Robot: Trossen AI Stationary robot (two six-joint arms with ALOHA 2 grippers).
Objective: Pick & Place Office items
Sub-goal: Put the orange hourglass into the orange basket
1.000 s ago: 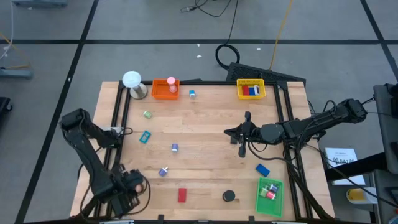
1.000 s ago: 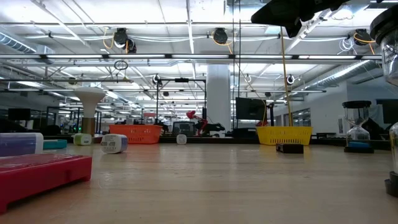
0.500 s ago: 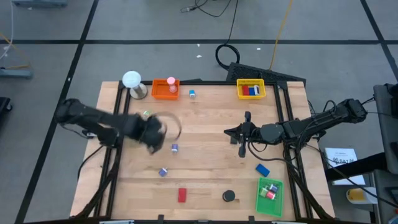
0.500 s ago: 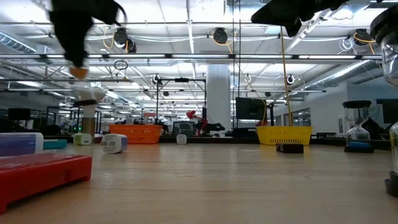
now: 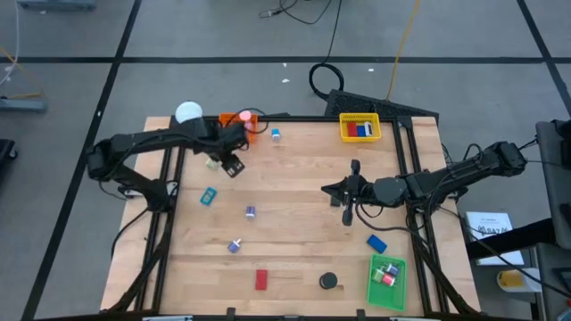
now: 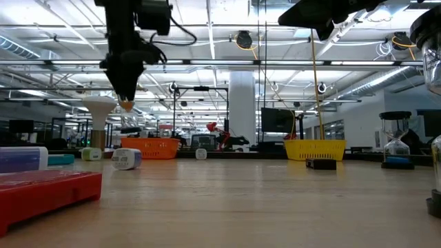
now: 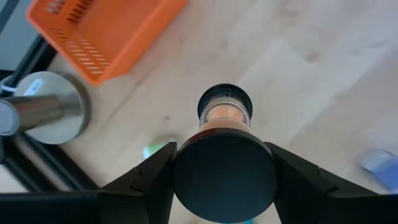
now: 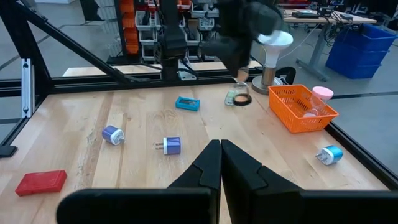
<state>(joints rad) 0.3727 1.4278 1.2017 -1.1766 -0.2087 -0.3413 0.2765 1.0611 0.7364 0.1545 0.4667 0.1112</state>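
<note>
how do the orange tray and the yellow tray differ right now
The orange tray sits at the table's far edge near the left gripper, which partly covers it from above; the yellow tray stands clear of both arms. The yellow tray holds red and blue pieces; the orange tray holds a pink-topped item. Both are small open mesh baskets.

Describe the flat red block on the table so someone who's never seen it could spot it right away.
Start at the green plastic tray in the near right corner of the wooden table, then follow the near edge left past the black round disc. The flat red rectangular block lies there, alone. It is the only red piece lying loose on the bare wood.
</note>
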